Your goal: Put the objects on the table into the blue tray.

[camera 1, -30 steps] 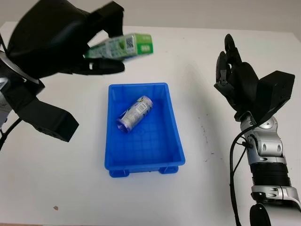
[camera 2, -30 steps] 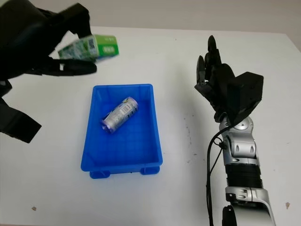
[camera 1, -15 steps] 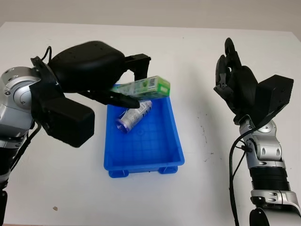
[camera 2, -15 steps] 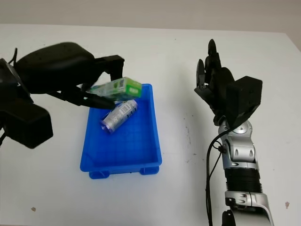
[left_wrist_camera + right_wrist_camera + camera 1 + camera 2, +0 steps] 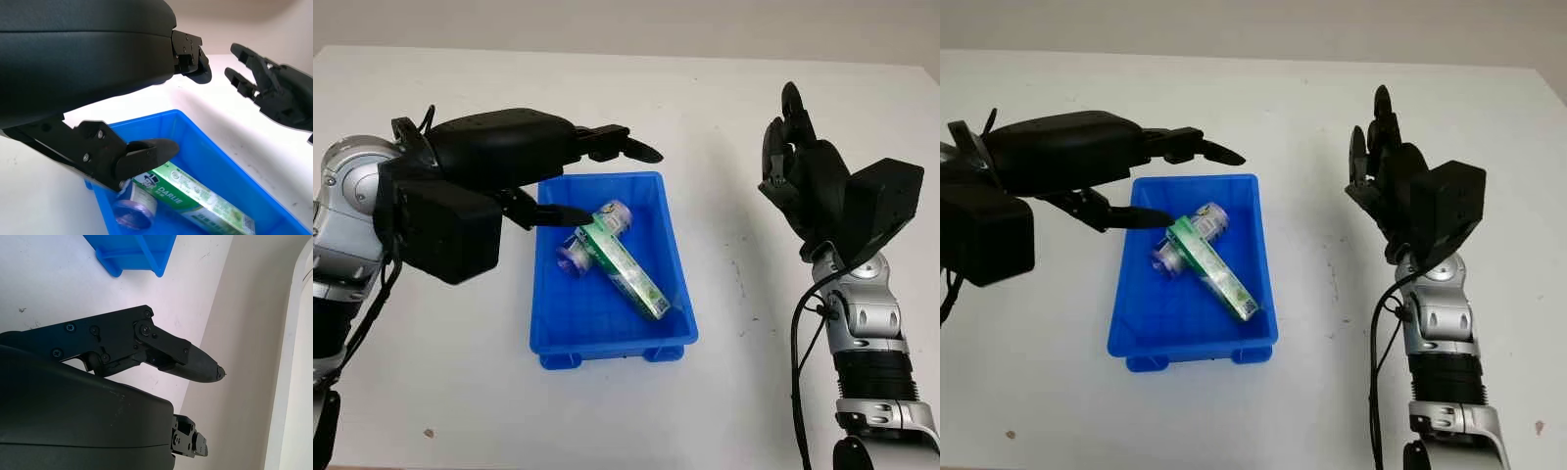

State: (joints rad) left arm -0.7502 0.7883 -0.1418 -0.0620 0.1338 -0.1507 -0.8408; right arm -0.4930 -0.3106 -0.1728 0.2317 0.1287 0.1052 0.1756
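We read one word only: "DARLIE", printed in white capitals on the long face of the green box (image 5: 195, 196), low and right of centre in the left wrist view, where the box lies in the blue tray (image 5: 230, 171). A small round emblem sits just before the word, but we cannot make it out. The can (image 5: 597, 235) beside the box, at the centre of the left eye view, carries print too small to read.

The left hand (image 5: 524, 162) hangs open over the blue tray's (image 5: 677, 274) far left, blocking it; the near right stays reachable.
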